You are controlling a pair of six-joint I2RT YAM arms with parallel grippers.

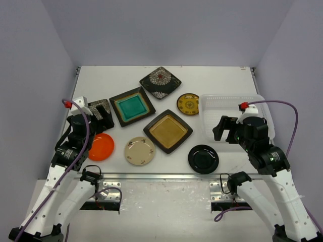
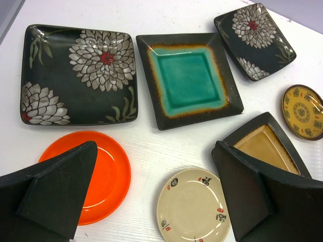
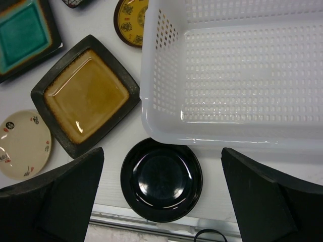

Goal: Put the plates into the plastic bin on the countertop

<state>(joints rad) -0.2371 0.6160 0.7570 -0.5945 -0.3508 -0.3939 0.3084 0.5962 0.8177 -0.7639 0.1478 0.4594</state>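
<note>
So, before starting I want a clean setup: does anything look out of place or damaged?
Nothing stands out: the plates lie flat, unstacked, on the countertop, and the plastic bin sits upright, empty.

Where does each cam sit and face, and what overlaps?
Top external: above and behind the robot, looking down at the countertop; left gripper and right gripper show.
Left wrist: wrist-mounted, looking down at the teal plate and orange plate; own fingers at bottom.
Right wrist: wrist-mounted, looking down into the bin; own fingers at bottom.
Both wrist views share the amber plate and cream plate.
</note>
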